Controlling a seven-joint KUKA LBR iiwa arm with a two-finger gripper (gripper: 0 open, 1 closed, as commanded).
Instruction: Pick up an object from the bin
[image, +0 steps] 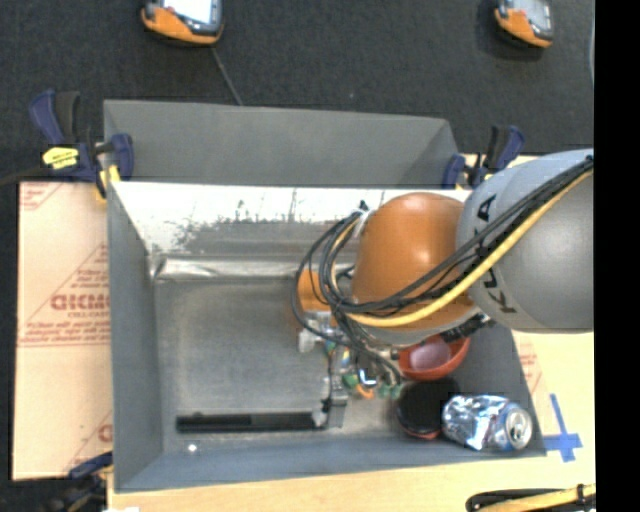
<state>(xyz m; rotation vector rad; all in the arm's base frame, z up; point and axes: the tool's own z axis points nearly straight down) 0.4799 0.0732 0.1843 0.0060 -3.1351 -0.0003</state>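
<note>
The grey metal bin (130, 300) stands on pale board (350, 50). Along the bin's near wall lies a long black bar (245, 422). In the bin's near right corner are a crushed silver can (487, 422), a red bowl (435, 357) and a black disc (420, 410). The gripper (333, 398) hangs at the bar's right end; how far open it is cannot be told.

This looks like a robotics lab or test cell, not a home or a shop. An industrial robot arm (545, 270), grey with KUKA lettering (487, 250) on its casing, reaches over a grey sheet-metal bin (280, 150) with sloped walls. The arm has an orange cover (410, 250) at its wrist and black and yellow cables (325, 265) looped along it. The bin sits on a pale, board-like surface (350, 50). Inside lie unrelated odds and ends, among them a crushed drink can (487, 422) and a thin black bar (250, 422).
</note>
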